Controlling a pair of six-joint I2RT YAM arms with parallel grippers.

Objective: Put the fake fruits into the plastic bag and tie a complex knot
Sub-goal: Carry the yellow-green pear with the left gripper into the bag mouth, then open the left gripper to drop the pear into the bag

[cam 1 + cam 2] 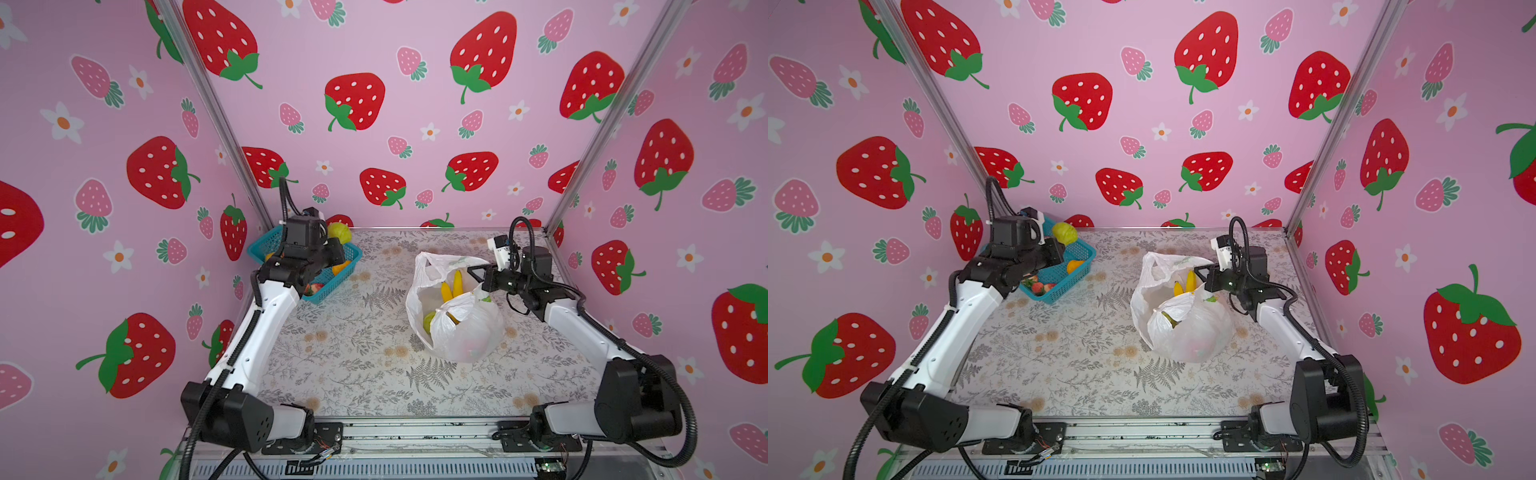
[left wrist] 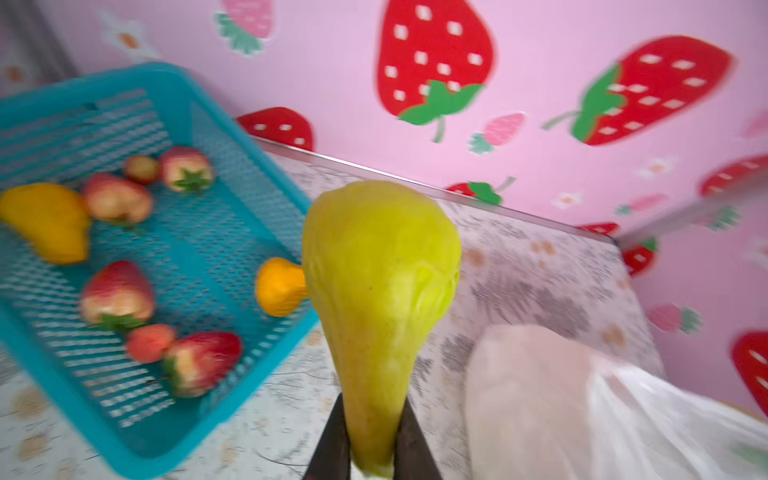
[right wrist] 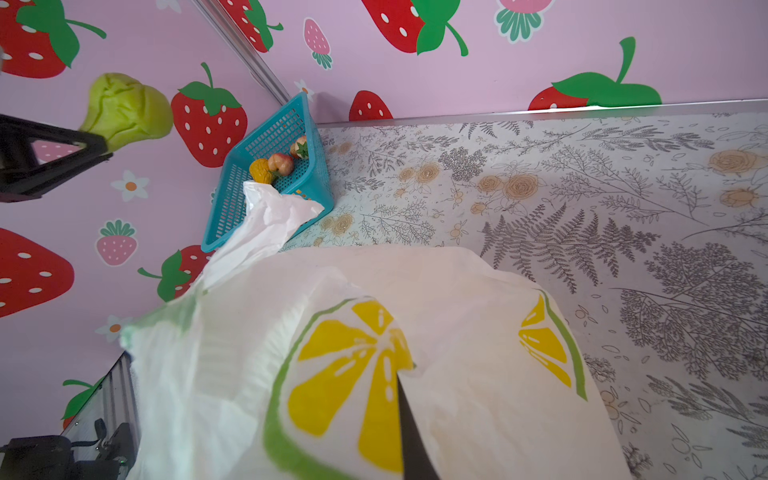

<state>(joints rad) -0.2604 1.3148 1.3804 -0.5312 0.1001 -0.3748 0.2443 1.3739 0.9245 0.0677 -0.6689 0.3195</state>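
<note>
The left claw (image 2: 372, 403), clamped on a yellow-green fruit (image 2: 380, 266), holds it raised near the basket (image 1: 332, 289) left of centre in both top views, while the right claw (image 1: 476, 274), pinched shut on the rim of the bag (image 1: 465, 332) right of centre, props it open for loading.

Lab robot cell: strawberry-print walls (image 1: 395, 41), aluminium frame posts (image 1: 218, 116), floral tabletop (image 1: 365, 353)
</note>
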